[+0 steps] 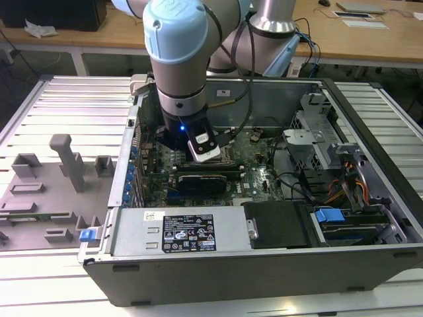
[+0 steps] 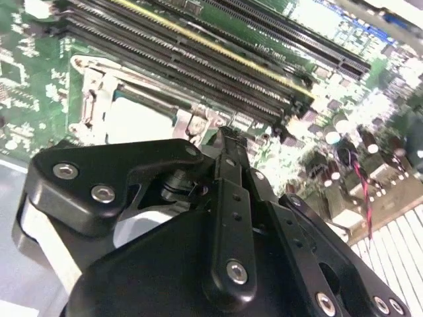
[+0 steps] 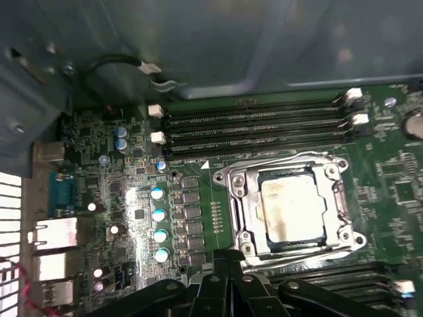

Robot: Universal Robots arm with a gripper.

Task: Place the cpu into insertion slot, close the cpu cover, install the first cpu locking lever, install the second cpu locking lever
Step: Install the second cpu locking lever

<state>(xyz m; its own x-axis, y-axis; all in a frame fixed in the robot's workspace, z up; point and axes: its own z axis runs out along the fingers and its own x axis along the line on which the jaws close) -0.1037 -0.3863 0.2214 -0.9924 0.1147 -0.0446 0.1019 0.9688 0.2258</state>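
Here's the arm (image 1: 177, 79) reaching down into the open computer case (image 1: 370, 198), the gripper (image 3: 228, 281) hanging right above the green board (image 3: 198, 218). The chip (image 3: 291, 208) sits flat in the socket (image 3: 340, 198) with the metal cover (image 3: 277, 173) lying down around it. The fingertips hover just beside the socket's near edge, chip off to one side of them. The fingers (image 2: 228, 198) look pressed together and carry nothing
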